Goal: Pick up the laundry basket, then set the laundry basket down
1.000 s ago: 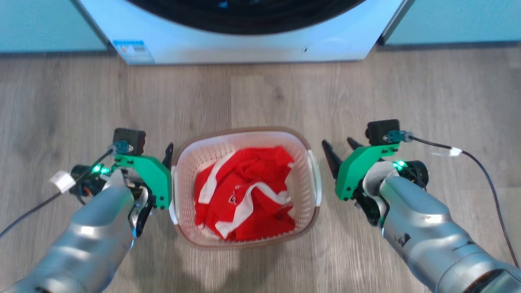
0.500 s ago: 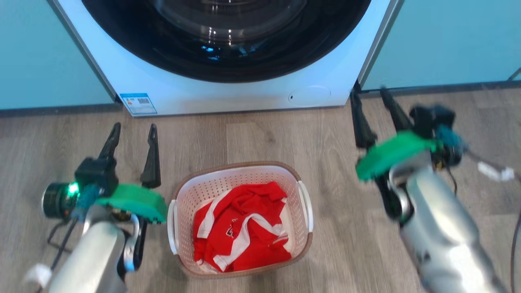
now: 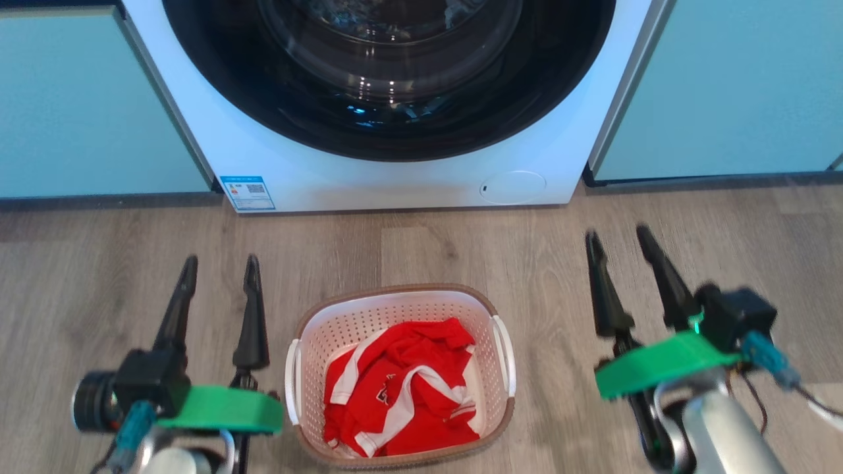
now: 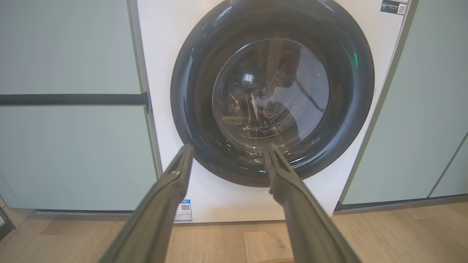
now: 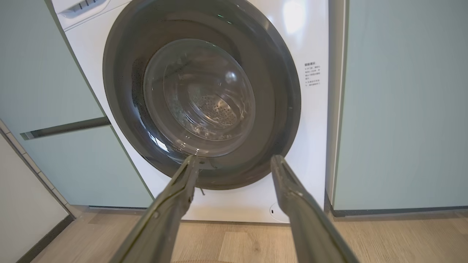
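Basket: the laundry basket (image 3: 388, 313) stands upright on the wooden floor (image 3: 461, 243), near the front of the washing machine (image 3: 395, 187) but apart from it.
Contents: a red shirt with white trim (image 3: 402, 388) lies crumpled inside, below the rim.
Left gripper: the left gripper (image 3: 220, 263) is spread wide and holds nothing. It hangs left of the basket, clear of the left handle (image 3: 292, 382), with its fingers aimed far, toward the machine door.
Right gripper: the right gripper (image 3: 616, 234) is also spread and empty. It is further off to the right, well apart from the right handle (image 3: 507, 355).
Wrist views: both look between parted fingers straight at the round door.
Progress: nothing grips the basket and it rests on the floor. These pictures cannot settle whether it waits for its lift or is already set down.
Left to do: if unlifted, both grippers must drop to the handles, close, raise and lower it.
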You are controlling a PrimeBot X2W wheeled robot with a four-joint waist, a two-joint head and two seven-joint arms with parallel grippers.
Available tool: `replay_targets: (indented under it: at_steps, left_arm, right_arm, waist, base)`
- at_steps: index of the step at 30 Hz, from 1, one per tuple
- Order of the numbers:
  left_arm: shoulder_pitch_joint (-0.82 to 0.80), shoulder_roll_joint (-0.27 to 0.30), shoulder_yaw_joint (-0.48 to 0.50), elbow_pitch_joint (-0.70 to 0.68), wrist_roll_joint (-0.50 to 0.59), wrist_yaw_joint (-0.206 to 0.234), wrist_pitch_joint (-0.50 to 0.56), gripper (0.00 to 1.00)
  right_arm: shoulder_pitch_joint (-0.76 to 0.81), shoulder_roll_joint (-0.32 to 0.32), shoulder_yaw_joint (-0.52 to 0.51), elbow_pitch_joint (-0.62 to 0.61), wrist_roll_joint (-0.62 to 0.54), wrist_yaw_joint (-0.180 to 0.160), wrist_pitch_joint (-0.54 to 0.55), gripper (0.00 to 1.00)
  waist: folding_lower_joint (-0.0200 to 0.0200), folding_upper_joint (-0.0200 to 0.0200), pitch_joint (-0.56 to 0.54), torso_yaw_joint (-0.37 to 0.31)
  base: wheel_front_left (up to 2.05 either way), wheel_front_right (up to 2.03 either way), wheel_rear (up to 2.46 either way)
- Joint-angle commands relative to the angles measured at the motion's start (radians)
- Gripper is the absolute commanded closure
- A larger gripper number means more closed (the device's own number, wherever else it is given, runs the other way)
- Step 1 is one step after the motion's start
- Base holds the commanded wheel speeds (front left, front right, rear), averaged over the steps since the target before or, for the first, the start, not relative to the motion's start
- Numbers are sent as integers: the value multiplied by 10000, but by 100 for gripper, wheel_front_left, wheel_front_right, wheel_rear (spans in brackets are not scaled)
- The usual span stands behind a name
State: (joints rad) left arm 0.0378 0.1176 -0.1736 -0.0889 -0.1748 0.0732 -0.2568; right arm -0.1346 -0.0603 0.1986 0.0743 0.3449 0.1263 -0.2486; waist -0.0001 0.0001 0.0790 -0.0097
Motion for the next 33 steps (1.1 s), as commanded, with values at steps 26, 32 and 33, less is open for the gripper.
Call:
replay_targets:
  at_steps: [26,32,33]
  left_arm:
    - [534,-672,711,373,44,-1801,-49,0]
    - [529,-673,708,392,-47,-1829,-49,0]
    - [522,-673,717,386,-57,-1832,-49,0]
  right_arm:
    - [1090,100,-382,-432,-173,44,-131,0]
    - [1091,100,-426,-358,-203,44,-131,0]
    - [1085,100,-429,-349,-206,44,-131,0]
  waist:
    - [1,-1,-233,-33]
    - [1,-1,-259,-5]
    - [1,-1,-258,-2]
  base:
    - [0,0,0]
    - [0,0,0]
    - [0,0,0]
